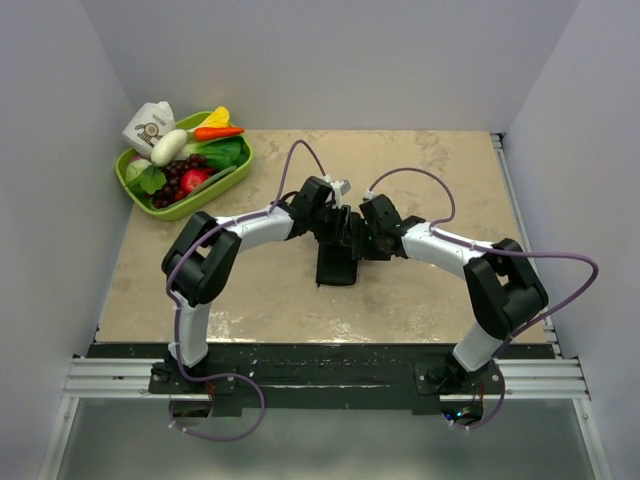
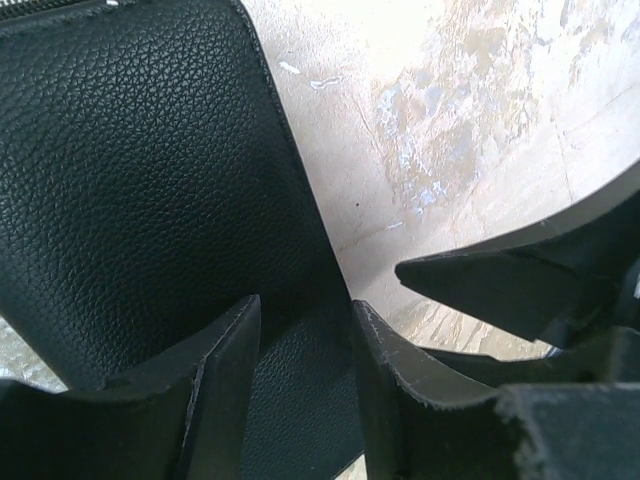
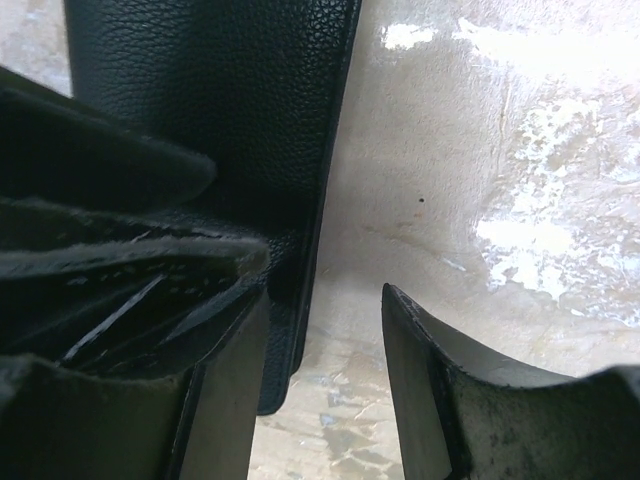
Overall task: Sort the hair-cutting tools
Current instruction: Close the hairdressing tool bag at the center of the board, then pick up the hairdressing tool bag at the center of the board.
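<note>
The left claw (image 2: 305, 385) is holding its two fingers apart, and the right edge of one black case (image 2: 130, 180) is running through the gap between them. Whether they are pressing on the leather is hard to tell. Just to its right, the right claw (image 3: 320, 395) is also standing with its fingers parted. Its left finger is sitting against the same case edge and its right finger is hanging over the bare table (image 3: 520, 140). Each wrist view is catching a dark finger of the other claw, so the two are working close together.

From above, the two arms are meeting over the case at the table's middle and covering its far end. The hair-cutting tools are not showing in any view. The case is lying flat with only its grained outside in view.

At the far left corner one green tray (image 1: 200, 205) is holding toy fruit and vegetables, piled too tightly to count, with one small carton (image 1: 150, 125) at its far end.
</note>
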Available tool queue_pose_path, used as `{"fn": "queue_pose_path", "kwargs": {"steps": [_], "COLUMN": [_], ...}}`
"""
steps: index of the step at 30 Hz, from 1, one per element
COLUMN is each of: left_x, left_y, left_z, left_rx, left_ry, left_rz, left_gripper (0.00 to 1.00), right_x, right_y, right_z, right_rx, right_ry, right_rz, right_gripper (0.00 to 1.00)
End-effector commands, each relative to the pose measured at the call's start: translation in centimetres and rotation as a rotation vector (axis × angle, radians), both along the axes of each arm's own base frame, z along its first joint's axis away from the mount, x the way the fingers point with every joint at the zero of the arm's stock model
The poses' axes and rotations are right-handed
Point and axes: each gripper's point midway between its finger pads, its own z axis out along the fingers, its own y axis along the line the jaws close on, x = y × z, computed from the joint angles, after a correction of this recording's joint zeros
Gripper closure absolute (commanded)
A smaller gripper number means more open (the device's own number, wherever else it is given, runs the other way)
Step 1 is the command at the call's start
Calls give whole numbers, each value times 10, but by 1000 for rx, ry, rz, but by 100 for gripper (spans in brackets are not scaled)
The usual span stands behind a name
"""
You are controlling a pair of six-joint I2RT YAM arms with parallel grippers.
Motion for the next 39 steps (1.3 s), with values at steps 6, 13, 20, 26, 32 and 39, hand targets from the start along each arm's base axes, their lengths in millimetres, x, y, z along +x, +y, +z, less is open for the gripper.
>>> {"fn": "queue_pose_path", "kwargs": {"steps": [6,13,20,26,32,39], "left_x": [-13,2,7,1,-4,-11], "left_y": [9,18,65,78,74,69], "left_z": [7,48,40,25,5,-15], "left_rx": [44,77,238,238,190,134], "left_ry": [20,-49,1,27,49,73], "left_rz": [-10,27,104,122,99,78], "left_gripper": [52,50,42,35,34,33], "right_x": [-7,-10,-9,-10,-16,-19], "right_y": [-8,-13,-11,-12,-14,-19], "right_z": [-29,-36,-35,-35,-43,-45], "right_rx": [-72,-124,-140,-142,-146,-164], "right_ry": [30,50,53,58,85,100], "right_rz": [-22,-9,5,2,-4,-17], "right_gripper": [49,49,49,49,49,49]}}
